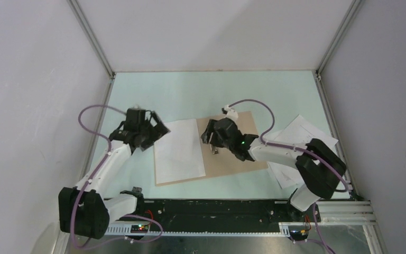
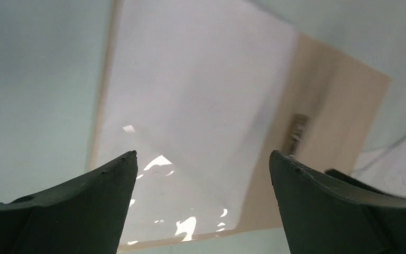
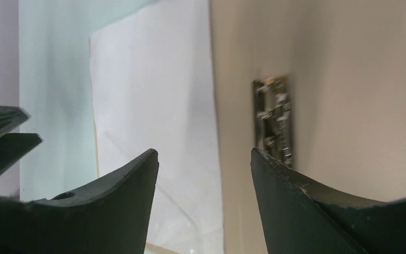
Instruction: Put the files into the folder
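The folder (image 1: 238,153) lies open and flat in the middle of the table (image 1: 190,90). Its two leaves are spread left to right, and the whole spread is skewed a touch so the right end sits farther back. On its left leaf lies one white sheet (image 1: 178,151), its long axis running near to far and its far end leaning slightly left. The right leaf is bare tan card, with the metal clip (image 3: 274,119) standing lengthwise beside the spine.

The left gripper (image 1: 158,128) sits at the sheet's far left corner, its fingers spread wide and nothing between them. The right gripper (image 1: 207,136) hangs over the spine, just by the clip, with its jaws apart and empty.

The rest of the files (image 1: 296,132) lie fanned out at the right side of the table, partly under the right arm.
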Available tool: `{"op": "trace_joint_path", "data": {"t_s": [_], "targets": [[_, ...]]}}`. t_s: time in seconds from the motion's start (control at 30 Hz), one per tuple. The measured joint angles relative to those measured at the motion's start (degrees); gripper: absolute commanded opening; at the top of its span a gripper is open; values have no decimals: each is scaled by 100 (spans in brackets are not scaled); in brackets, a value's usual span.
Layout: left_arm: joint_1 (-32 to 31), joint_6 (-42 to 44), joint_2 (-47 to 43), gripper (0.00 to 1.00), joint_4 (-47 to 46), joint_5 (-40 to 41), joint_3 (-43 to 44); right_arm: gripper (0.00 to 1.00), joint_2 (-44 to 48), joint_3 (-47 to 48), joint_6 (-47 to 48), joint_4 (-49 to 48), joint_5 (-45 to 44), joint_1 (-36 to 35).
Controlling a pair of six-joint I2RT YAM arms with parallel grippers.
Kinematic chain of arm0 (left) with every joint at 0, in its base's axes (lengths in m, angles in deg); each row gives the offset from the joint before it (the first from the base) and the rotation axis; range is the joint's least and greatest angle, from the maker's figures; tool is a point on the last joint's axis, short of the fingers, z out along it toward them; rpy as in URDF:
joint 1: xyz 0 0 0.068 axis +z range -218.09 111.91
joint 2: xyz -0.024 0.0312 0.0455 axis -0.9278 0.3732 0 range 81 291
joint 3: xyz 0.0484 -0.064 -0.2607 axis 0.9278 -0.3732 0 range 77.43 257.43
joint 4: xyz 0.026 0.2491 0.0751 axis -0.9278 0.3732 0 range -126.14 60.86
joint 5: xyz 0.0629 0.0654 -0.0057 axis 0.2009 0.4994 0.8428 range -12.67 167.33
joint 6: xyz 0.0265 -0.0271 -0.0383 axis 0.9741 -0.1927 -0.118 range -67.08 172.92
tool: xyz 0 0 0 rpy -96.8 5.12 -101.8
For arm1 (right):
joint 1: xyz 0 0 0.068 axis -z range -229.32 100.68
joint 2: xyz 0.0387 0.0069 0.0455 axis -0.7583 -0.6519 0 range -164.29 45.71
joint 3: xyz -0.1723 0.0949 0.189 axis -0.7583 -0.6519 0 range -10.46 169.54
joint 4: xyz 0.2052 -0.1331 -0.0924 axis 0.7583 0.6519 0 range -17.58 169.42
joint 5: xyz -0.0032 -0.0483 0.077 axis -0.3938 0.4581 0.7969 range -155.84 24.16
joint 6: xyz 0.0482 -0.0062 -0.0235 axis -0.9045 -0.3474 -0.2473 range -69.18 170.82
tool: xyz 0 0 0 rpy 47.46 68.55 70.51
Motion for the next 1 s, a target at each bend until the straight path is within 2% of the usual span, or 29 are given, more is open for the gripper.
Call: {"op": "trace_joint_path", "data": {"t_s": [0.03,0.07,0.13,0.27,0.4,0.5,0.6,1.0], "targets": [[-234,20,66,100,-2,98,293,62,164,0,74,157,-11,129],[-470,44,166,98,-17,153,533,53,262,2,125,280,-9,254],[-964,50,470,96,-90,249,981,46,361,2,258,566,7,542],[-1840,37,1438,83,-212,446,1641,37,352,-44,492,1088,68,960],[-2424,-15,2341,68,-280,538,2022,31,203,-48,664,1241,216,933],[-2621,-33,2951,61,-339,538,2328,30,-61,-46,704,1244,337,800],[-2651,-55,3423,59,-459,538,2535,30,-393,-7,719,1287,393,605],[-2616,66,3613,50,-643,533,2468,22,-911,481,710,1180,330,68]]}}
